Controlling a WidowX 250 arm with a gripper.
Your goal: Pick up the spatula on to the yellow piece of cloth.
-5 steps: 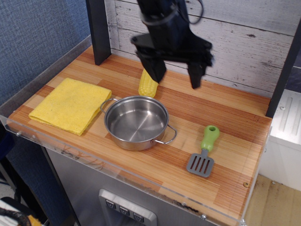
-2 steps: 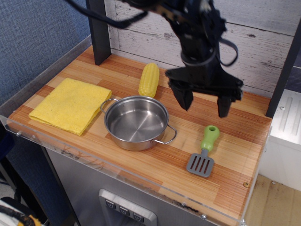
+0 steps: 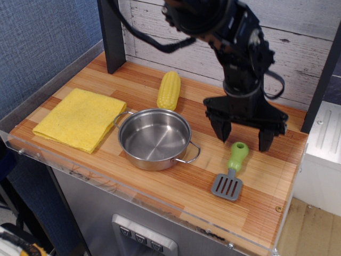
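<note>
Fingers of the gripper (image 3: pixel 245 140) are spread wide and hold nothing; they hang above the handle end of the spatula (image 3: pixel 232 172), one on each side of it, and whether their tips touch the worktop (image 3: pixel 176 184) cannot be told. That spatula lies flat near the right front corner, green handle toward the back edge, grey slotted blade toward the front. Arm (image 3: pixel 234 48) comes down from the top of the picture (its upper part is cut off) and hides a stretch of the back wall. Cloth (image 3: pixel 80 119) lies flat at the left front corner, well apart from the spatula. Between them, toward the front edge, stands the pot (image 3: pixel 154 138), and just behind it lies the corn (image 3: pixel 169 90).
</note>
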